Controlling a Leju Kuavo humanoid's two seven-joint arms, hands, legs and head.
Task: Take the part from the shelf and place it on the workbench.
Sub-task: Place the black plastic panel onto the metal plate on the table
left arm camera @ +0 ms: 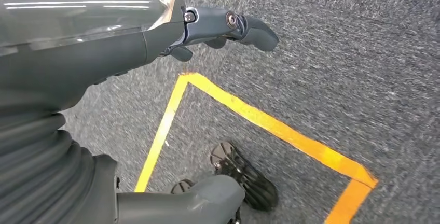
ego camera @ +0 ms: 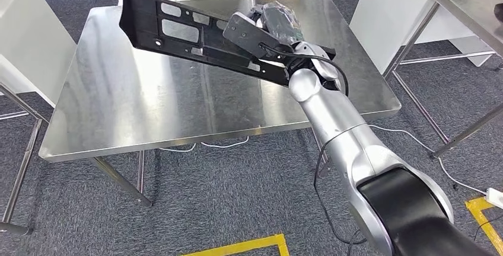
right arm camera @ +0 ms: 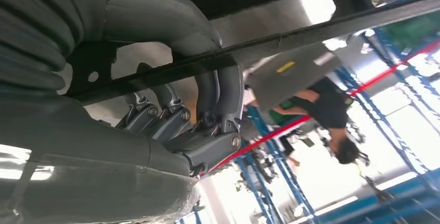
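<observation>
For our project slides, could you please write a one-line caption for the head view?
The right hand holds a long black plastic part tilted above the stainless steel workbench.

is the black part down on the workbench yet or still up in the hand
Still up: the right hand grips the black part at one end, and it hangs tilted above the steel workbench.

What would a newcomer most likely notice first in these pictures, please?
Most likely the long black part with its cut-out windows, held by the right hand in the air above the steel workbench and not yet set down. Next, the silver right arm that reaches in from the lower right. In the left wrist view, the left hand hangs over grey carpet marked with yellow tape.
</observation>
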